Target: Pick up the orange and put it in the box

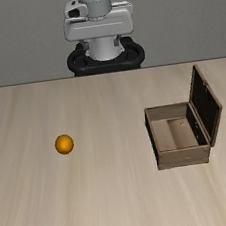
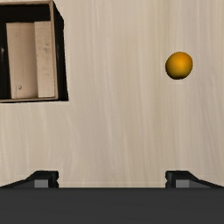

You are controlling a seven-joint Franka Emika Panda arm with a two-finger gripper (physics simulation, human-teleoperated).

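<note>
A small orange (image 1: 65,145) lies on the light wooden table toward the exterior view's left. A brown wooden box (image 1: 178,135) stands open toward the exterior view's right, its lid (image 1: 206,101) tipped up on the right side. In the wrist view the orange (image 2: 179,65) and the box (image 2: 31,52) lie ahead of my gripper (image 2: 112,179), well apart from each other. My fingertips (image 2: 41,178) stand wide apart with nothing between them, high above the table.
The robot's base (image 1: 102,48) stands at the table's far edge. Bare wooden tabletop (image 1: 113,175) stretches between the orange and the box.
</note>
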